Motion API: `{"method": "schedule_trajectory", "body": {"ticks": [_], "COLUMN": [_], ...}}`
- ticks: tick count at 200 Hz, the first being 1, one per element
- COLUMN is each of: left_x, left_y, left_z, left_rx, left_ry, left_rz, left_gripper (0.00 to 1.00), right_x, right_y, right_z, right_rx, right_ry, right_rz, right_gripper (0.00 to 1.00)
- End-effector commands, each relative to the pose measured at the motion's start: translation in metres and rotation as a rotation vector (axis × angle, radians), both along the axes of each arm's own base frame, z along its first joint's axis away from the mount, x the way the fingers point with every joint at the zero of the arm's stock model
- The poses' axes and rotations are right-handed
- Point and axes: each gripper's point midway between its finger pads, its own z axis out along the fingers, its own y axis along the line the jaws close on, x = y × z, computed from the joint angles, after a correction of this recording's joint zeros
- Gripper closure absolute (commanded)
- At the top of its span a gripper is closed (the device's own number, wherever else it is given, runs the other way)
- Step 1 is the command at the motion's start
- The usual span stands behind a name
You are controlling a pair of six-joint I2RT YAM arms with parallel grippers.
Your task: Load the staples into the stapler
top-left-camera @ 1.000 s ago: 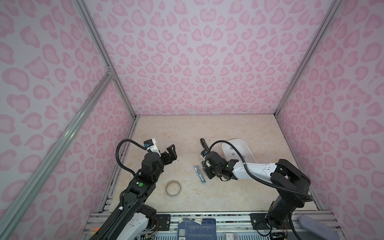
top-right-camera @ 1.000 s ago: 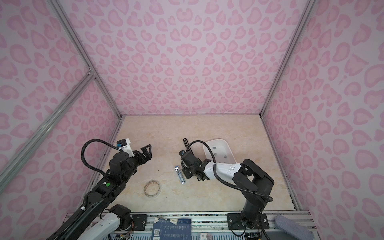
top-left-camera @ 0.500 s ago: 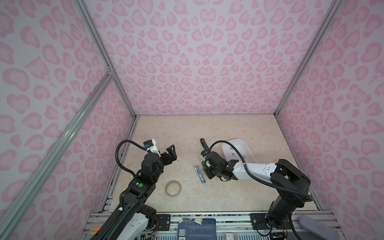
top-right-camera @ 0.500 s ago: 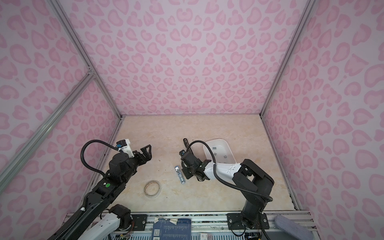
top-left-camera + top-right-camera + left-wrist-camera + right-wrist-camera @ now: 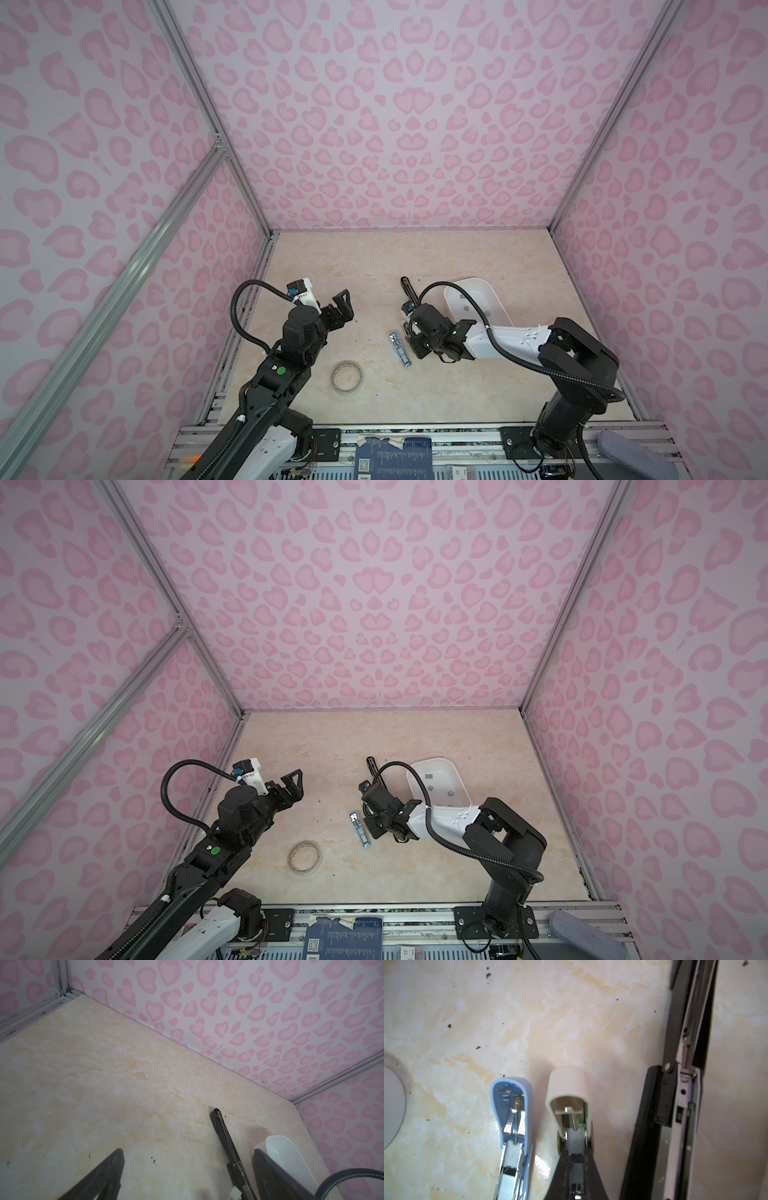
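Nothing has visibly shifted over the last second: both arms and every object sit where they were.

The right gripper (image 5: 576, 1157) is clamped on the metal magazine of the beige stapler (image 5: 569, 1084). That stapler's cap is swung open and it rests on the table just beside the white tray (image 5: 432, 761). My reading is that the grip pins the stapler down so its channel faces up for loading. The staples (image 5: 428, 776), at least 3 small grey strips, lie loose inside the tray, so none is on its way yet.

A blue stapler (image 5: 512, 1109), also opened, lies parallel to the beige one on the side away from the tray. A long black stapler (image 5: 675, 1105), folded out flat, lies between the beige one and the tray. The left gripper (image 5: 345, 309) hovers with its jaws spread wide and empty, well apart from the tray, likely free to fetch a strip. A tape roll (image 5: 333, 374) lies well apart from the tray, toward the front rail.

The table (image 5: 374, 257) is beige marbled laminate, smooth and flecked with dark crumbs. Pink heart-print walls (image 5: 395, 104) on aluminium framing close in 3 sides.
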Motion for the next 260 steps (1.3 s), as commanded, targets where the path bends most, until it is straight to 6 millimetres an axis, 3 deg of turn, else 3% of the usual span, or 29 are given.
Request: {"method": "schedule_trajectory", "body": {"ticks": [1,260], "left_x": [0.003,0.000], "left_y": [0.000,0.001], "left_z": [0.009,0.013], "left_rx": [-0.005,-0.011], "left_ry": [-0.040,-0.054], "left_rz": [0.004,0.004], "left_gripper": [0.03,0.03], "right_x": [-0.001,-0.022], "right_y": [-0.001,-0.013], "right_z": [-0.004,-0.016], "right_rx": [-0.009,-0.058], "right_ry": [0.013,0.062], "right_rz": [-0.005,-0.025], "right_gripper": [0.99,0.97]}}
